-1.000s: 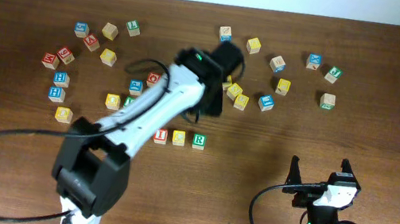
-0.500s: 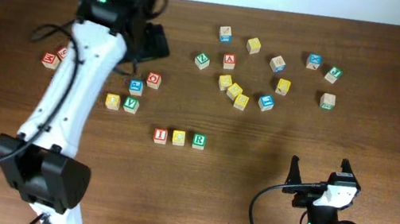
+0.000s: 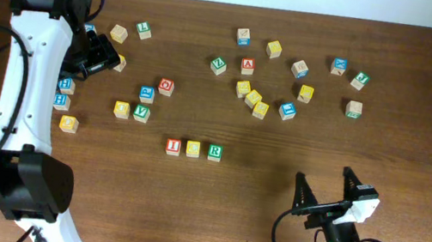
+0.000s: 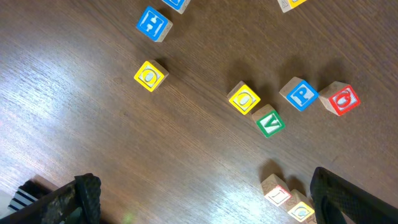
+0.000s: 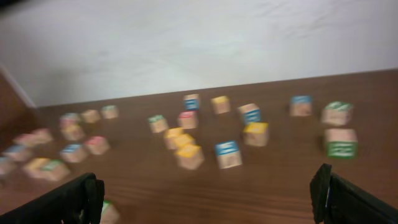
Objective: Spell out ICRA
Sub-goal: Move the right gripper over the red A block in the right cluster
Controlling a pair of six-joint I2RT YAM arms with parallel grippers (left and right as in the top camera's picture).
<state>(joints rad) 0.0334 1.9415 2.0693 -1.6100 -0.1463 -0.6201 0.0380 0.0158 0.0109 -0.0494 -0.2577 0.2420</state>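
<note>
Three in the row: you have a red I block (image 3: 173, 145), a yellow block (image 3: 192, 148) and a green R block (image 3: 215, 151) side by side in a line parallel to the near edge of the tabletop (image 3: 210, 216), about midway between its left and right edges; the yellow one's letter is too small for you to read from overhead
Missing letter: the red A block (image 3: 247, 64) is not yet in the row; it sits well apart from it, nearer the far edge, among the loose blocks scattered there, with a green block (image 3: 219, 66) near it on the left
Left gripper: your left gripper (image 4: 208, 198) hangs over the left side of the tabletop, toward the far-left corner; its fingers (image 4: 84, 199) stand spread wide with nothing between them
Under the left wrist: you can see a yellow O block (image 4: 150, 75) on its own, a green V block (image 4: 269, 122) just beside another yellow one, and a blue P block (image 4: 300, 93) next to a red one, all flat on the wood
Right gripper: your right gripper (image 3: 325, 186) sits by the near edge toward the right corner, well apart from every block, jaws spread and holding nothing; its wrist view is blurred, so no letters can be read there
</note>
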